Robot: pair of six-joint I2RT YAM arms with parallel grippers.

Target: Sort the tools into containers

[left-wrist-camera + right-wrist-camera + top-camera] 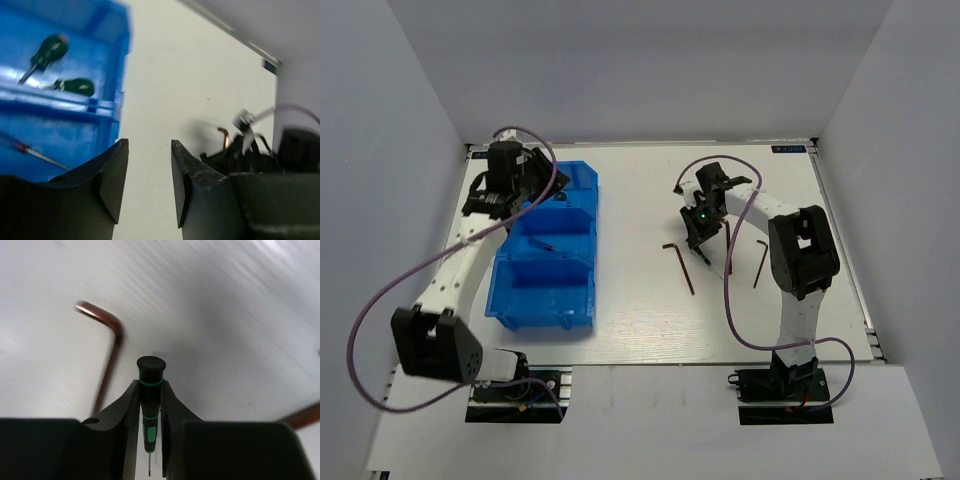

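A row of blue bins [582,262] stands at the left. My left gripper [532,176] is open and empty above the far bin. In the left wrist view its jaws [147,152] frame bare table beside the bin [107,107]. That bin holds two stubby green-handled screwdrivers [47,51] [76,86], and the one beside it holds a thin screwdriver [35,152]. My right gripper [701,226] [149,386] is shut on a slim dark-green screwdriver [151,365], held just above the table. Dark red-brown hex keys lie near it [679,264] [760,262] [109,347].
White walls enclose the table on three sides. The right arm's wrist and a purple cable [730,300] hang over the hex keys. A second hex key tip shows at the right edge of the right wrist view [302,415].
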